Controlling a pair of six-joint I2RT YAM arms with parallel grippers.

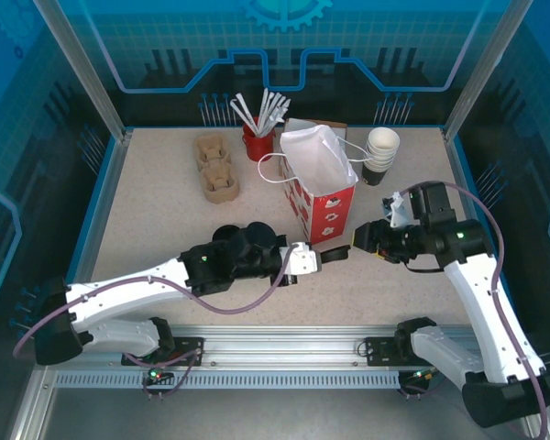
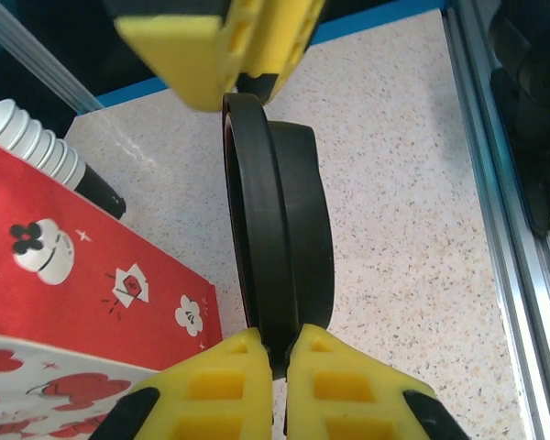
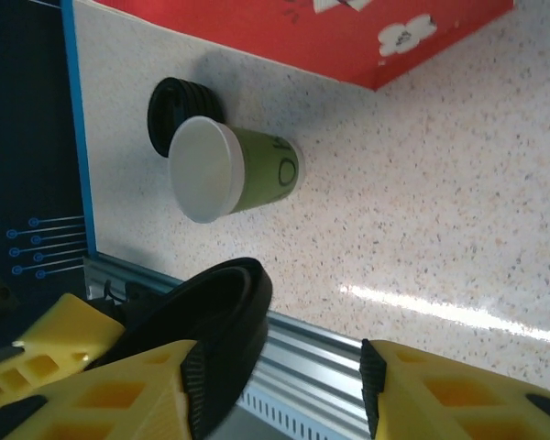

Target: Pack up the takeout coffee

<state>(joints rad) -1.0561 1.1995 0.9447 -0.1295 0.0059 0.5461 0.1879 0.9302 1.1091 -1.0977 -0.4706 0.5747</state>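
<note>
**Hazard 1.** The left claw (image 2: 280, 353) is pinched on the thin rim of a black lid (image 2: 289, 238), which it holds on edge. The right claw (image 3: 280, 367) stands wide, with the lid against one finger only. If the left claw lets go before the right one closes squarely, the lid is likely to twist or drop.

**Hazard 2.** The cup (image 3: 257, 174) is light and open, so pressing the lid on off-centre could tip it.

**Condition of cup.** It is small, with olive sides and a pale round mouth, and no lid is fitted. It appears upright on the counter (image 3: 440, 183), near the corner of the red bag (image 3: 302, 27) and just beside a stack of lids (image 3: 170, 105).
</note>
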